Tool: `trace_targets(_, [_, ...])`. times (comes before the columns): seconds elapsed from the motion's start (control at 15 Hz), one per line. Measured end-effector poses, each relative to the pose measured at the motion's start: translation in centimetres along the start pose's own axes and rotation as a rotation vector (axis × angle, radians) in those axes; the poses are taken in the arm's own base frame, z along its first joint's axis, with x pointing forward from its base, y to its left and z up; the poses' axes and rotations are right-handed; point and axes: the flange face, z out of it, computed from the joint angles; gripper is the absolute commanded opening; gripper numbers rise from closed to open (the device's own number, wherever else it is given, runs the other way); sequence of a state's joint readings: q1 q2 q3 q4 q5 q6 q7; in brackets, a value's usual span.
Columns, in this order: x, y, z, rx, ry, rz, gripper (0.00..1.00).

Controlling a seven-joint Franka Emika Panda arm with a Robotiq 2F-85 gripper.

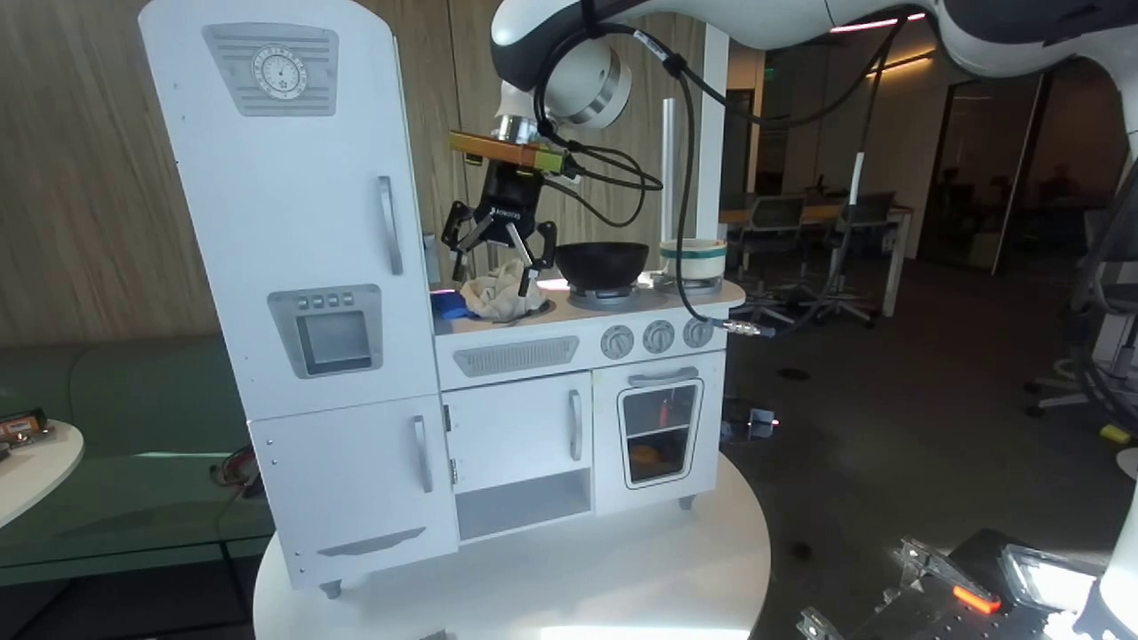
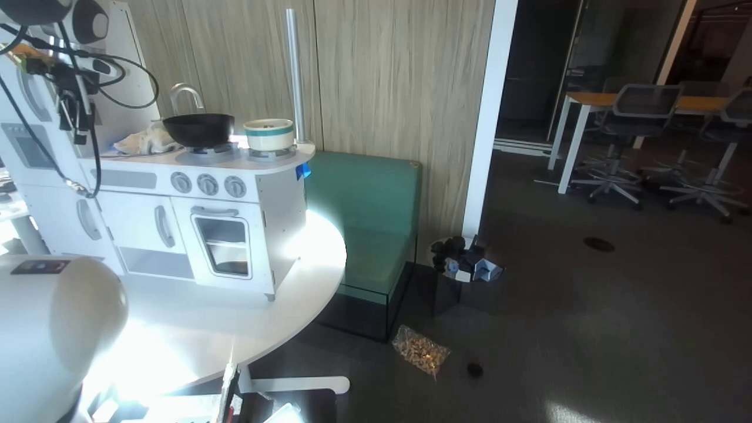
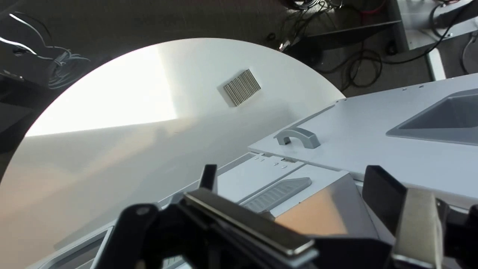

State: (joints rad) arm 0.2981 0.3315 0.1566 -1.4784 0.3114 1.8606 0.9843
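Gripper (image 1: 492, 277): since nothing sits between its fingers (image 3: 382, 196), it's just hanging there pointing down, spread wide and pinching zip
Toy fridge (image 1: 293, 196): tall white thing walling off one end of the play kitchen (image 1: 516, 427), so I'll call that the fridge end
Surface (image 3: 313, 215): tan worktop; in the wrist view its front corner at the fridge end shows between the fingers, so the gripper looks to be around that corner, exact height hard to tell
Cloth (image 1: 493, 304): nearest loose thing to the gripper, pale and scrunched up on the surface toward the fridge end; in an exterior view the cloth (image 2: 147, 142) has a clear gap to the gripper, so I read them as apart
Tap (image 2: 185, 86): curves up near the back edge behind the cloth, so my guess is the cloth lies there the way a dish rag would
Blue thing (image 1: 452, 304): just beside the cloth, tucked in by the fridge end, no clue what it is
Black pan (image 1: 602, 265): upright on a burner (image 1: 605, 299) around mid-surface, probably centred so it stays level
White pot (image 1: 702, 267): teal band, sits on the next burner by the far end, laid out like a real stove I guess
Round table (image 1: 667, 569): carries the whole play kitchen, presumably for a handier working height; a ridged block (image 3: 242, 87) lies between it and the table's rim
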Motion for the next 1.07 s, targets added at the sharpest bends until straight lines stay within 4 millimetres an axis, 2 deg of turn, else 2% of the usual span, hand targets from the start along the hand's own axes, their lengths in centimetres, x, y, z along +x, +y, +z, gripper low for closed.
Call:
trace_targets(0.13, [-1.5,-0.3,1.2,-0.03,0.057,0.083,1.0])
trace_targets(0.33, [-1.9,0.4,2.2,-0.083,0.149,0.2,1.0])
trace_targets(0.73, [0.1,2.3,2.5,-0.14,0.261,0.291,1.0])
trace_targets(1.07, [1.0,2.7,3.3,-0.171,0.3,0.279,1.0])
